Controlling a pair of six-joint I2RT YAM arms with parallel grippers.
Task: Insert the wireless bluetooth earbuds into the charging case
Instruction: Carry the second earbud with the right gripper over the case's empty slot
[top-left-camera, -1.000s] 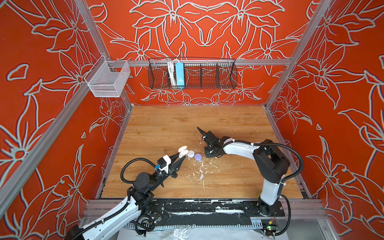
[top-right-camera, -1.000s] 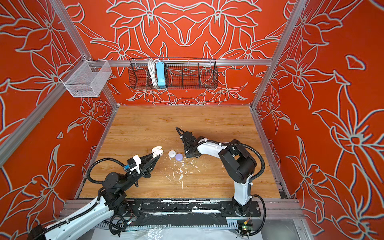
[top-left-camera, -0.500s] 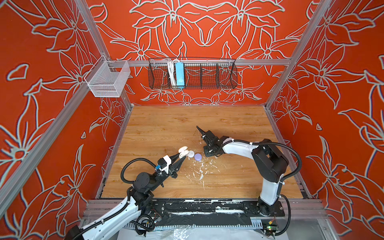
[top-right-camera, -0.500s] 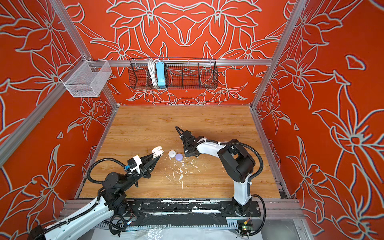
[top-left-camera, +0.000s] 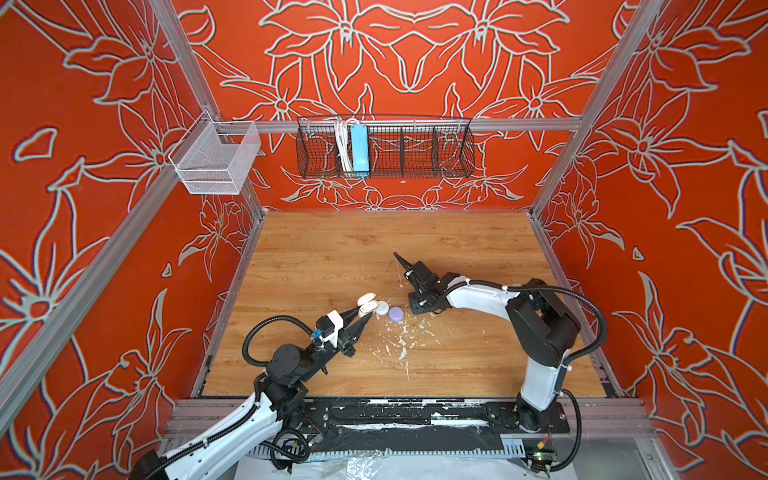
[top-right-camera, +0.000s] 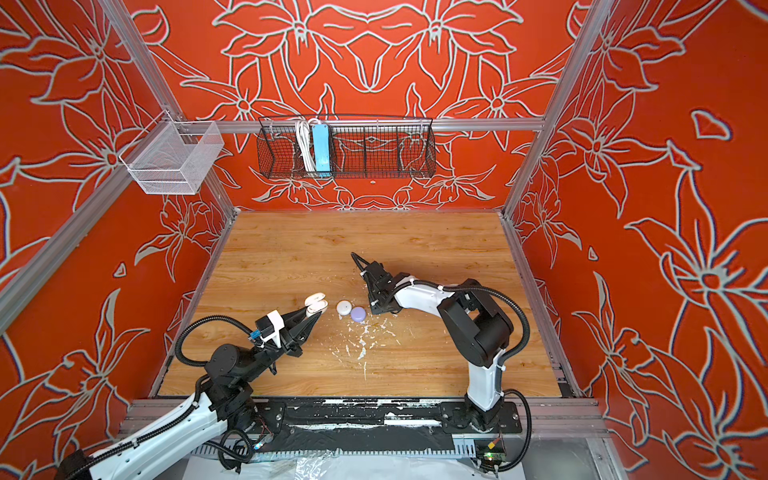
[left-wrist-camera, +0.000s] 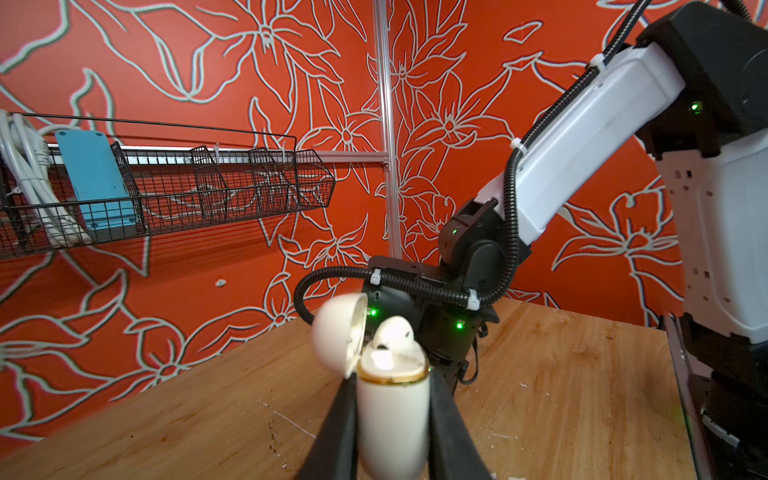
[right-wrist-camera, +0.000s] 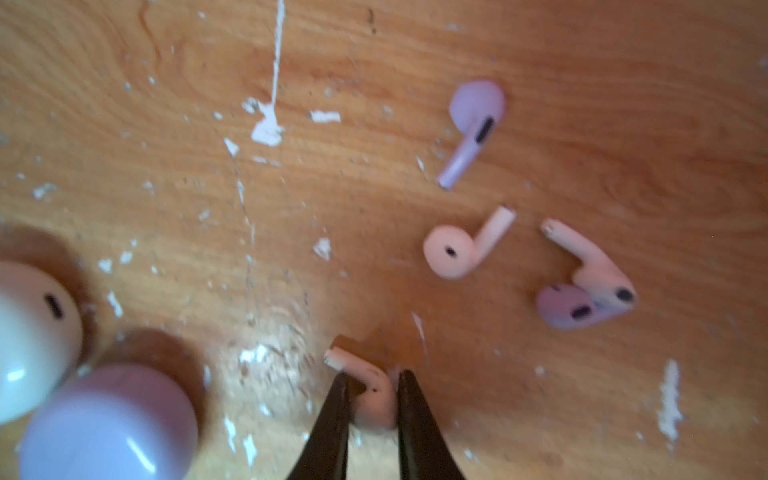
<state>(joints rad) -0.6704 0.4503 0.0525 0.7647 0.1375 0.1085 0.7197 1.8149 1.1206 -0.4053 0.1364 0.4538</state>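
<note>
Earbuds, the tiny stemmed wireless plastic ones in cream and lavender (right-wrist-camera: 453, 249), are mostly loose on the scuffed wooden bench (top-left-camera: 332, 249), around its middle and well clear of every edge. I count four lying free in the right wrist view, one lavender bud tucked against a cream one. A fifth cream bud (right-wrist-camera: 374, 399) sits between the fingers of my right gripper (right-wrist-camera: 374, 374), which is pinched onto its head with the stem poking out sideways. My left gripper (left-wrist-camera: 392, 374) is clamped round the body of the cream oval charging case (left-wrist-camera: 392, 419), hinged lid (left-wrist-camera: 338, 332) flipped open, held up off the bench. A seated cream bud (left-wrist-camera: 395, 330) is already in one socket, though I can't tell if it's fully home.

So the step in hand, I reckon, is lifting that fifth bud and carrying it over. Tips: lift straight up so the stem doesn't drag through the white paint flecks (right-wrist-camera: 268, 129), check the pinch isn't skewing it, then turn the wrist so the stem goes down into the free socket. Steer round the two closed puck cases, white (right-wrist-camera: 33, 332) and lavender (right-wrist-camera: 108, 424), near the pick spot.
</note>
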